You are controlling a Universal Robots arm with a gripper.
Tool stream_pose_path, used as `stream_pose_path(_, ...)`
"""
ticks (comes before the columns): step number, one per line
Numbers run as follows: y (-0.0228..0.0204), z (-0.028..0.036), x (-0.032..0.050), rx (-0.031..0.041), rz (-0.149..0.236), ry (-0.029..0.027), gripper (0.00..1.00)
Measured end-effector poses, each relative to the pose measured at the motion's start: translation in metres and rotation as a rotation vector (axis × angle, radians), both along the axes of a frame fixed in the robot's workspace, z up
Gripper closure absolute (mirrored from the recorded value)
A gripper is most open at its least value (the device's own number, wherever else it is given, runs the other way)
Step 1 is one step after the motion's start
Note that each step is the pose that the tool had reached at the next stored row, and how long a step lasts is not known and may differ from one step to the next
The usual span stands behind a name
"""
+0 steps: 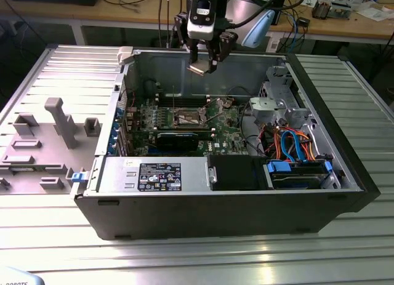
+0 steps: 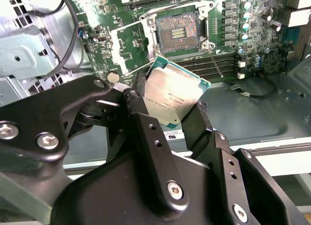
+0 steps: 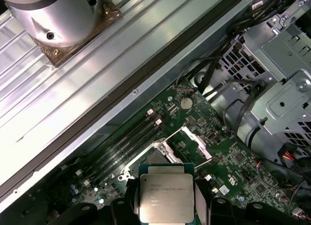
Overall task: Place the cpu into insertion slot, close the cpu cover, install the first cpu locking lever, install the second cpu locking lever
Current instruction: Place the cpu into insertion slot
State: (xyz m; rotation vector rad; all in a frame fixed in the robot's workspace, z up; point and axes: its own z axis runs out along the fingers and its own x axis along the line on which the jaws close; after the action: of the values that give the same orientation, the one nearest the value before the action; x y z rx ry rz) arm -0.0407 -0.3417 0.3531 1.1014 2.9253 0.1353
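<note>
We see the cpu pinched by its two opposite edges in the gripper, silvery top facing the wrist cameras and its green rim showing at one corner. The jaws are narrow, closed to the chip's width and touching nothing else. In the exterior view the cpu hangs tilted in the gripper in front of the rear wall of the open computer case, well clear of the green circuit board.

In the second wrist view the insertion slot lies bare, its dark pin field uncovered. The cpu cover stands swung up beside it, and a thin locking lever slants free across the board on the other side. In the first wrist view the cpu hides part of the socket, with the memory slots running just beside it.

Inside the case we also see a black graphics card near the socket, a metal drive cage towards the exterior view's right, orange and blue cables below the cage, and a labelled power supply along the near wall. The case rests on a ribbed metal table, with a grey plastic fixture on the exterior view's left.
</note>
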Motion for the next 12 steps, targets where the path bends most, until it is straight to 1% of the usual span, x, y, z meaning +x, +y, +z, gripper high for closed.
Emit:
stream_pose_path(2,0.0000,-0.0011,-0.0003,0.0001,-0.033,0.0000,0.46)
stream_pose_path(7,0.0000,-0.0032,-0.0042,0.0000,-0.051,0.0001,0.46)
stream_pose_path(8,0.0000,-0.0036,-0.0044,0.0001,-0.059,0.0000,0.46)
stream_pose_path(9,0.0000,-0.0039,-0.0044,0.0002,-0.072,-0.0001,0.46)
stream_pose_path(11,0.0000,-0.0049,-0.0045,0.0000,-0.121,0.0000,0.46)
stream_pose_path(12,0.0000,-0.0053,-0.0045,0.0001,-0.138,0.0000,0.46)
